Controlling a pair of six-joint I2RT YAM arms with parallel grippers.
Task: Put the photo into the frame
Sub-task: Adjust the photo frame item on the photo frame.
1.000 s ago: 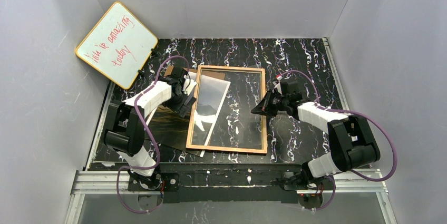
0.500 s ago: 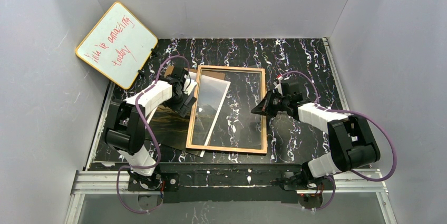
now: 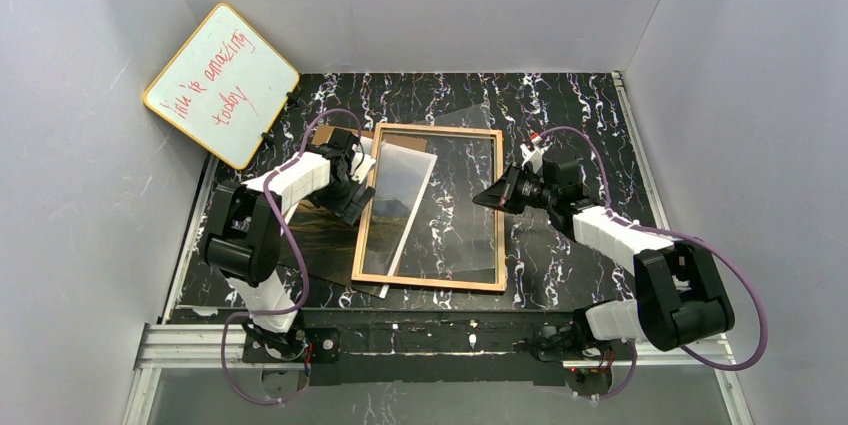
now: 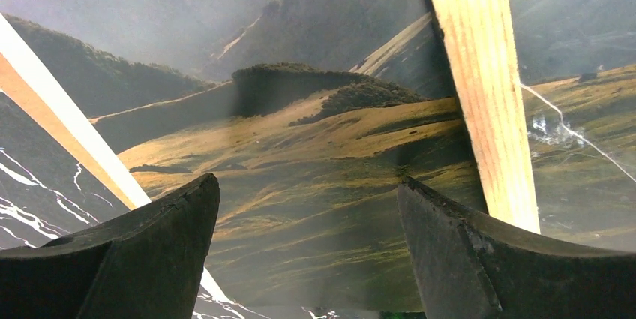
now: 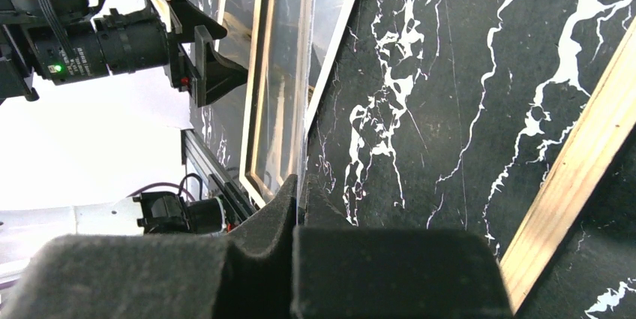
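The frame (image 3: pixel 428 283) lies wood-coloured back up on the black marbled table. My right gripper (image 3: pixel 480 199) is shut on the right edge of its clear glass pane (image 3: pixel 450 205) and holds that edge tilted up; the pinch shows in the right wrist view (image 5: pixel 300 184), with the pane (image 5: pixel 289 71) running away edge-on. The photo (image 3: pixel 322 237), landscape side up, lies at the left and passes under the frame's left bar (image 4: pixel 480 94). My left gripper (image 3: pixel 356 187) is open just above the photo (image 4: pixel 300 206), its fingers (image 4: pixel 150 251) on either side and not touching it.
A yellow-edged whiteboard (image 3: pixel 222 83) with red writing leans in the back left corner. A brown hardboard panel (image 3: pixel 325 134) lies behind the left gripper. Grey walls close in three sides. The frame's right bar (image 5: pixel 577 176) lies beside my right gripper.
My right gripper has risen with the pane edge, tilting it higher. My left gripper has lowered a little over the photo.
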